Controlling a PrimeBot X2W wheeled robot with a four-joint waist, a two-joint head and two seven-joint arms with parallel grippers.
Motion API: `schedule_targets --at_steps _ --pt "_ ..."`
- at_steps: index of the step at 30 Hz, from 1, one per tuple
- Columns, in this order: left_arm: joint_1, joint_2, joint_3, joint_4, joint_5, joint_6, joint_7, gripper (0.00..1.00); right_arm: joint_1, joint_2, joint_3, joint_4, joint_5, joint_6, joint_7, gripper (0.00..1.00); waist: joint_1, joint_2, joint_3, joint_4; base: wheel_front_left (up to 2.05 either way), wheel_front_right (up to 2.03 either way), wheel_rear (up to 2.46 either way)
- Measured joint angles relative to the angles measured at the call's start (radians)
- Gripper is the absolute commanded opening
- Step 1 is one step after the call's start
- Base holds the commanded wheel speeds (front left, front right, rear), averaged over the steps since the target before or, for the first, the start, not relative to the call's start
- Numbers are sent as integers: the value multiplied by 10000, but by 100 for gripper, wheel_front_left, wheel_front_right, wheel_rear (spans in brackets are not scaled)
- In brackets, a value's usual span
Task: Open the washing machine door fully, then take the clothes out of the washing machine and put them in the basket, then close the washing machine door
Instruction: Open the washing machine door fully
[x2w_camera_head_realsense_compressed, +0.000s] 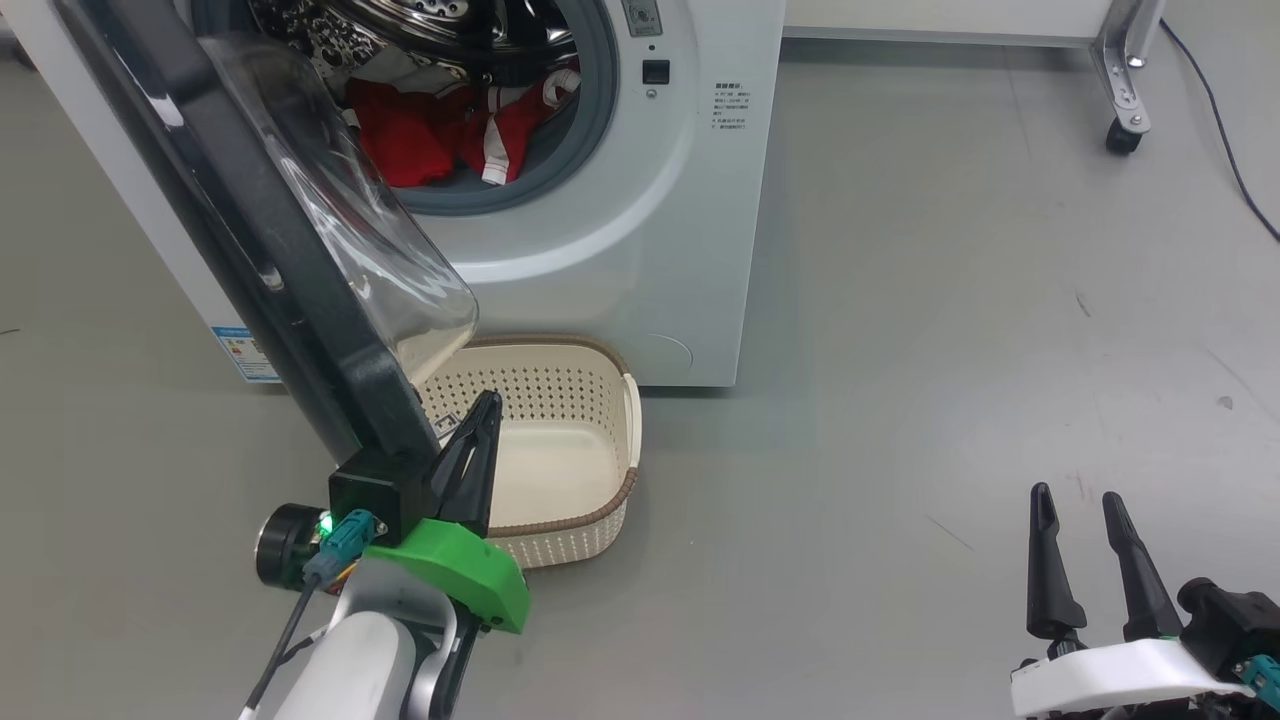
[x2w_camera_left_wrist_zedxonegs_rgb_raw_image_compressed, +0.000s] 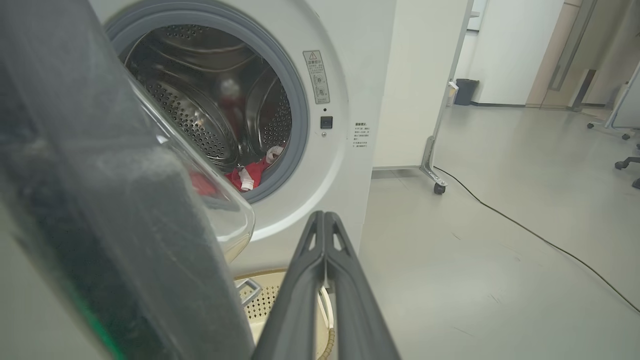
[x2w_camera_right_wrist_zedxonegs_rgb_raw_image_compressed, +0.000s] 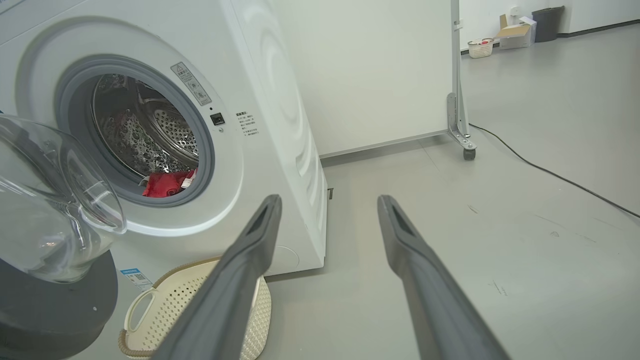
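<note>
Head view: one washing machine door (x2w_camera_head_realsense_compressed: 240, 240), a glossy black rim around a bulging clear bowl, stood open at upper left. Red, white-trimmed clothes (x2w_camera_head_realsense_compressed: 410, 130) lay heaped in the perforated steel drum (x2w_camera_head_realsense_compressed: 420, 30). Below them, the left gripper (x2w_camera_head_realsense_compressed: 487, 400), shut and empty, hung just beside the door's lower edge, over one cream perforated basket (x2w_camera_head_realsense_compressed: 560, 385). At lower right, the right gripper (x2w_camera_head_realsense_compressed: 1076, 495) gaped empty.

The round black-rimmed washing machine door (x2w_camera_head_realsense_compressed: 250, 260) runs off the head view's top edge and hides the left end of the cream perforated plastic basket (x2w_camera_head_realsense_compressed: 560, 390). The grey print (x2w_camera_head_realsense_compressed: 731, 108) on the big white washing machine (x2w_camera_head_realsense_compressed: 680, 250) is too small to read.
</note>
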Motion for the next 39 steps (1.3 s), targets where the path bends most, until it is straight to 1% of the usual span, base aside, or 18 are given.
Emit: schedule_targets --at_steps 6,13,18,19,23,32,39 --pt "-25 0 278 537 -35 366 44 0 0 13 -4 75 0 2 0 100 -1 0 25 -46 0 0 0" --pt "-134 -2 410 888 -163 564 -15 0 -1 42 -2 102 0 31 0 100 0 0 35 -44 0 0 0" --pt "-241 -2 378 1097 -169 570 -104 0 -10 50 -23 125 0 38 0 100 0 0 21 2 0 0 0" --pt "-293 -4 314 1168 -171 568 -105 0 -10 58 -75 125 0 82 0 100 0 0 16 29 0 0 0" --pt "-329 -12 230 1313 -230 568 -188 0 -8 58 -153 127 0 82 0 100 -1 0 -20 193 0 0 0" --pt "-395 -84 102 1653 -253 562 -374 0 4 59 -119 138 0 84 0 100 0 0 -136 740 0 0 0" --pt "-398 -98 280 1914 -255 564 -462 0 15 69 -42 140 0 86 0 100 0 0 -188 1256 0 0 0"
